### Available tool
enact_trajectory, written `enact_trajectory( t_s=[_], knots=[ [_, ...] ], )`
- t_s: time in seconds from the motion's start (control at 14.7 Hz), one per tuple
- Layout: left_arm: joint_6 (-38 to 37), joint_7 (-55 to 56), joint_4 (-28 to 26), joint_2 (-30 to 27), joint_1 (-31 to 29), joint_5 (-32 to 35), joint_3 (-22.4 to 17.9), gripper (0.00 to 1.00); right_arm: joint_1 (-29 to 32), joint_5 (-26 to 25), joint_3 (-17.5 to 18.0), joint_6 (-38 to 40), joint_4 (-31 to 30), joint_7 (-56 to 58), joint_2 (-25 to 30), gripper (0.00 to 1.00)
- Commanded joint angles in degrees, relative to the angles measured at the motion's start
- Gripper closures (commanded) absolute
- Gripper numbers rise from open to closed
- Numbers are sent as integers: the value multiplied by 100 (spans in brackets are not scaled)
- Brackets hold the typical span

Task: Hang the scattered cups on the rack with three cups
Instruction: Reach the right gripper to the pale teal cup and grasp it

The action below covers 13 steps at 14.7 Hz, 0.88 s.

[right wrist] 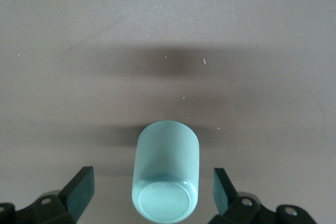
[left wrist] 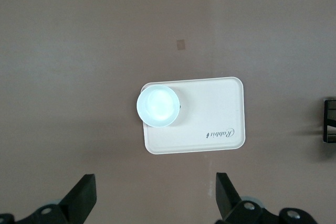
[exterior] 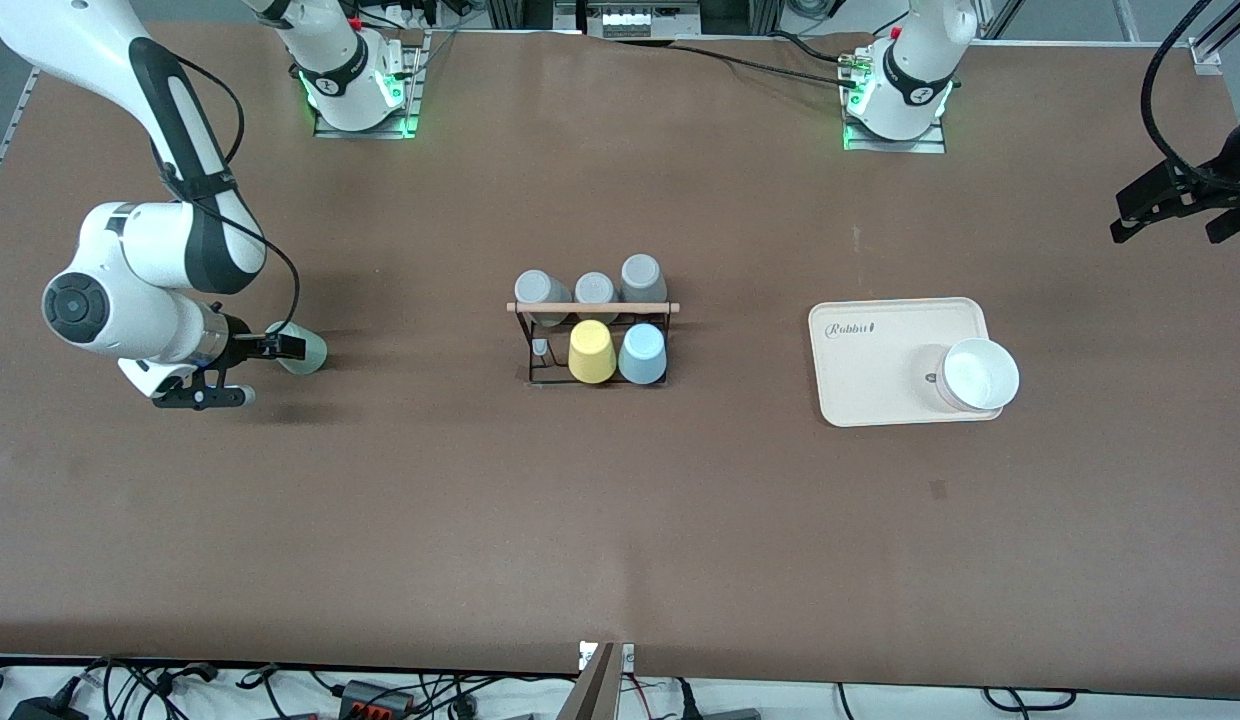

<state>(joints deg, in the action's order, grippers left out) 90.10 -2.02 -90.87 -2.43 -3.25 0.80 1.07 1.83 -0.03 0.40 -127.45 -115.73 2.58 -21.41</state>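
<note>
Brown table (exterior: 620, 520) runs nearly edge to edge in the front view; cables and a power strip along its camera-side edge are cut off by the frame.

Tray (exterior: 885, 365), cream, sits toward the left arm's end of the table, a white bowl (exterior: 980, 375) on its corner nearest the camera, rim overhanging slightly. Lettering on the tray is hard to read.

Rack (exterior: 592, 335) at table center: black wire frame, wooden rod across the top. On its camera-side row sit a yellow cup (exterior: 591, 351) and the light blue cup (exterior: 642, 353), touching, both upside down. One bare peg stands beside the yellow cup, toward the right arm's end. Three grey cups (exterior: 592, 288) fill the farther row, partly hidden by the rod.

Mint-green cup (right wrist: 167, 177) lies on its side on the table, well apart from the rack toward the right arm's end, base facing the right wrist camera. Right gripper (exterior: 280, 347) is low at the cup, fingers (right wrist: 79, 190) spread on either side with a gap showing, not pinching. Cup's mouth is hidden from every view.

Left gripper (exterior: 1175, 205) waits high at the left arm's end, mostly cropped in the front view; fingers (left wrist: 84, 195) spread wide, nothing between them, tray and bowl below.
</note>
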Motion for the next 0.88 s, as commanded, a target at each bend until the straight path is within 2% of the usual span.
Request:
enact_trajectory(
  t_s=[0.0,0.54,0.61,0.75,0.82],
  knots=[
    [17,-17,166,111,-27,-106,-11,0,10,3,4,-289,-450,-12,146,0],
    [87,-9,105,119,-36,-106,-11,0,19,3,-14,-254,-468,24,-47,0],
    [87,-9,105,119,-27,-106,-11,0,19,3,-14,-236,-468,15,-47,10],
    [87,-9,105,119,-36,-106,-11,0,19,3,-5,-227,-416,15,-30,54],
    [87,-9,105,119,-36,-106,-11,0,10,3,-5,-210,-390,6,14,68]
  ],
)
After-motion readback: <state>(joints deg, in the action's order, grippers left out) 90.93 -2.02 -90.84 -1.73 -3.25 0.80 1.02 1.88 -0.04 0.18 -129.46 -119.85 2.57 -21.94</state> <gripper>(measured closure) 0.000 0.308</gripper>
